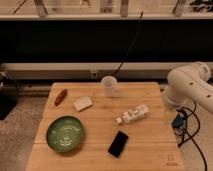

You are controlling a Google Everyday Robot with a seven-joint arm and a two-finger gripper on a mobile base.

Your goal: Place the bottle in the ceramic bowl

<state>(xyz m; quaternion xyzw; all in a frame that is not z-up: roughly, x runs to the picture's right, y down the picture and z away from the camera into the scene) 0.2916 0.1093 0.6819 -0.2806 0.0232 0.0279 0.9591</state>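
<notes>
The white bottle (134, 114) lies on its side right of the middle of the wooden table (145, 155), its narrow cap pointing to the front left. The green ceramic bowl (65, 133), with pale swirls inside, sits at the front left and holds nothing. My white arm (192, 87) bends in from the right. My gripper (172, 117) hangs off the table's right edge, to the right of the bottle and apart from it. It is open and carries nothing.
A white cup (109, 86) stands at the back centre. A flat white block (83, 103) and a small reddish object (60, 96) lie at the back left. A black phone-like slab (118, 143) lies in front of the bottle. Cables (187, 130) hang beside the right edge.
</notes>
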